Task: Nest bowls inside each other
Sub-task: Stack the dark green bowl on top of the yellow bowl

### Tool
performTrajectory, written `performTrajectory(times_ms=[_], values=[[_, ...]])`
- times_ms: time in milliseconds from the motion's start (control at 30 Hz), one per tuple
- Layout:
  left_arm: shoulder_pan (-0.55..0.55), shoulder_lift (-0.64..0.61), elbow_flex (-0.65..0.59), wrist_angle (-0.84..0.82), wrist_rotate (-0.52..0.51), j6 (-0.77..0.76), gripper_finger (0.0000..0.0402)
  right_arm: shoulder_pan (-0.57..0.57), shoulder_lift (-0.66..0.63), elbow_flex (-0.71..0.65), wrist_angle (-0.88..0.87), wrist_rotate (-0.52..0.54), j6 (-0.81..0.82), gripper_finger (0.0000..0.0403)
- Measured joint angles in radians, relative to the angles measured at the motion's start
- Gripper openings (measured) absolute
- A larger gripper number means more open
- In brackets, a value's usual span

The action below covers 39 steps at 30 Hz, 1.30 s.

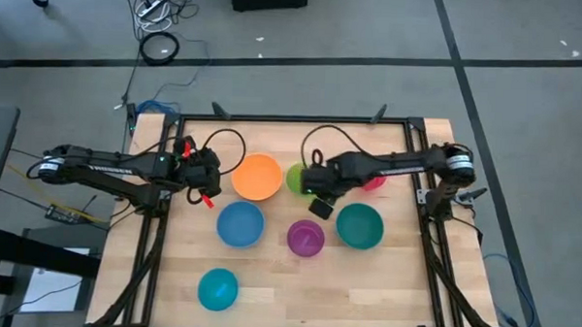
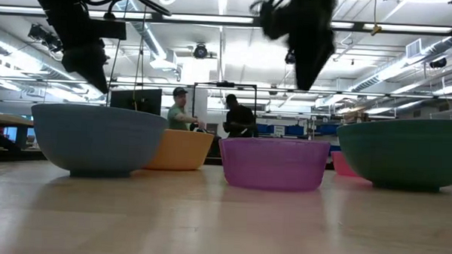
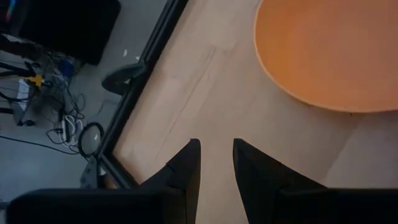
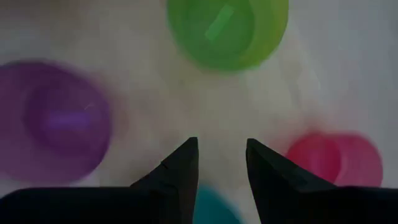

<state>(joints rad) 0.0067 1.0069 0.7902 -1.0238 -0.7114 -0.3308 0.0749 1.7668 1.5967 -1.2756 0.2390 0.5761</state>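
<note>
Seven bowls rest upright on their bases on the wooden table [image 1: 277, 280]: orange [image 1: 257, 177], lime green [image 4: 227, 28], pink-red [image 4: 336, 158], blue [image 1: 240, 224], purple [image 1: 306, 238], dark teal [image 1: 359, 226] and cyan [image 1: 218, 288]. My right gripper [image 4: 221, 155] hangs open, pointing down, above the bare table between the lime green, purple, pink-red and teal bowls, touching none. My right arm covers part of the lime green and pink-red bowls in the high view. My left gripper [image 3: 216, 155] is open above the table just left of the orange bowl [image 3: 323, 50], nothing between its fingers.
The table's black frame [image 1: 293, 118] runs along its edges, with a clamp [image 3: 124, 78] at the far left corner. Cables [image 1: 159, 47] lie on the floor beyond. People stand in the room behind [image 2: 181, 110]. Bare wood shows at the near right [image 1: 364, 292].
</note>
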Motion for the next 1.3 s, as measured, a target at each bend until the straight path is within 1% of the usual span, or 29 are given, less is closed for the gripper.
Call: performTrajectory(times_ms=[67,167,267,367,433,500,600,667,800,967,1100,1167,1300], values=[[0.000,0.000,0.000,-0.002,0.016,-0.012,0.0103,0.036,-0.042,0.000,-0.049,-0.027,0.059,0.0122],[-0.001,0.000,0.000,0.005,0.020,-0.030,0.0103,0.085,-0.104,-0.029,-0.055,-0.104,0.155,0.0123],[-0.010,0.000,0.000,0.036,0.033,-0.044,0.0103,0.139,-0.152,-0.082,-0.017,-0.164,0.239,0.0122],[-0.028,0.000,0.016,0.037,0.070,-0.044,0.0103,0.188,-0.182,-0.149,0.047,-0.222,0.296,0.0122],[-0.041,-0.001,0.034,0.039,0.126,-0.043,0.0103,0.215,-0.191,-0.197,0.128,-0.276,0.319,0.0124],[-0.050,-0.001,0.054,0.028,0.226,-0.042,0.0103,0.234,-0.192,-0.239,0.194,-0.326,0.335,0.0125],[-0.063,-0.001,0.076,0.003,0.379,-0.041,0.0103,0.253,-0.191,-0.288,0.256,-0.360,0.356,0.0125],[-0.069,-0.001,0.077,-0.021,0.468,-0.043,0.0103,0.259,-0.187,-0.313,0.252,-0.354,0.362,0.0125],[-0.083,-0.001,0.077,-0.068,0.551,-0.052,0.0103,0.265,-0.183,-0.349,0.249,-0.322,0.373,0.0127],[-0.087,-0.001,0.077,-0.109,0.568,-0.127,0.0103,0.265,-0.183,-0.357,0.246,-0.278,0.366,0.0126],[-0.088,0.000,0.077,-0.098,0.566,-0.324,0.0103,0.261,-0.183,-0.357,0.245,-0.244,0.349,0.0125],[-0.093,0.009,0.077,-0.086,0.577,-0.389,0.0103,0.257,-0.183,-0.357,0.243,-0.216,0.342,0.0125],[-0.118,0.015,0.077,-0.088,0.602,-0.413,0.0103,0.255,-0.183,-0.357,0.242,-0.189,0.337,0.0128]])
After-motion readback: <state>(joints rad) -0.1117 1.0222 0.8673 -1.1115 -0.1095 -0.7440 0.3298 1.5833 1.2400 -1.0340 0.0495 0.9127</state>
